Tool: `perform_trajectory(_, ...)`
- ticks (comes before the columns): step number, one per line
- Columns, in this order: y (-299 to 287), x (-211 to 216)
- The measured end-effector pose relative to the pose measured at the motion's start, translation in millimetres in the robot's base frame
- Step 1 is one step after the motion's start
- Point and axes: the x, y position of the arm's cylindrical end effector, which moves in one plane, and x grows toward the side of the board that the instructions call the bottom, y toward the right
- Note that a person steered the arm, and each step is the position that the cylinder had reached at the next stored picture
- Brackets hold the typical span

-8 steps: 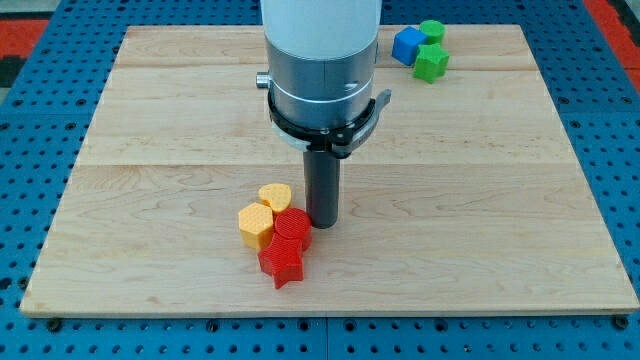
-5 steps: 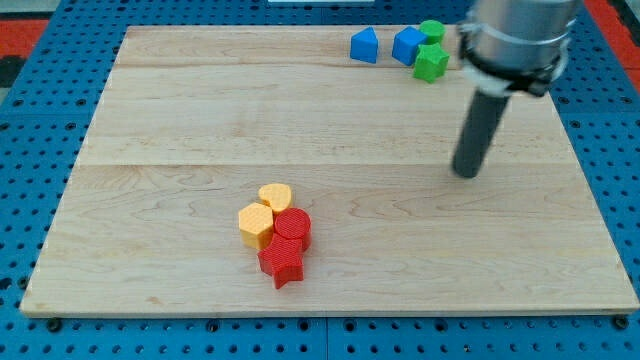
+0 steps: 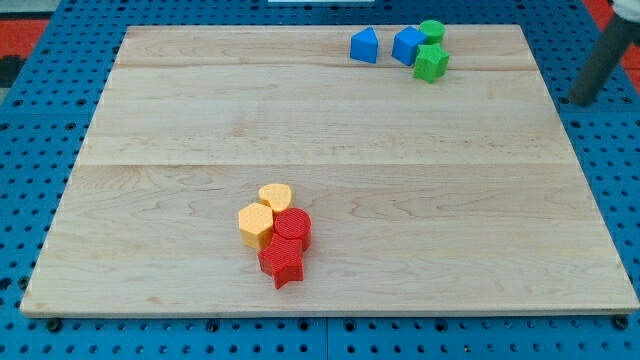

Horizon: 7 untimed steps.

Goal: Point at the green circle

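Note:
The green circle (image 3: 432,30) sits near the view's top right of the wooden board (image 3: 200,120), touching a blue block (image 3: 407,45) and just above a green star-like block (image 3: 431,64). My tip (image 3: 580,100) is off the board's right edge, blurred, well to the right of and below the green circle. It touches no block.
A second blue block (image 3: 364,45) lies left of the blue-green group. Near the view's bottom centre, a yellow heart (image 3: 275,196), a yellow hexagon (image 3: 256,225), a red circle (image 3: 293,226) and a red star (image 3: 282,263) are clustered together.
My tip moved from beside the red and yellow cluster to the right, then past the board's right edge. The arm no longer hides the second blue block. No block moved.

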Motion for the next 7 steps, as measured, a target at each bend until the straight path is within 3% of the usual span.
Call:
perform_trajectory(1,-36,-88)
perform_trajectory(2,-91,-122)
perform_trajectory(7,-130,-112)
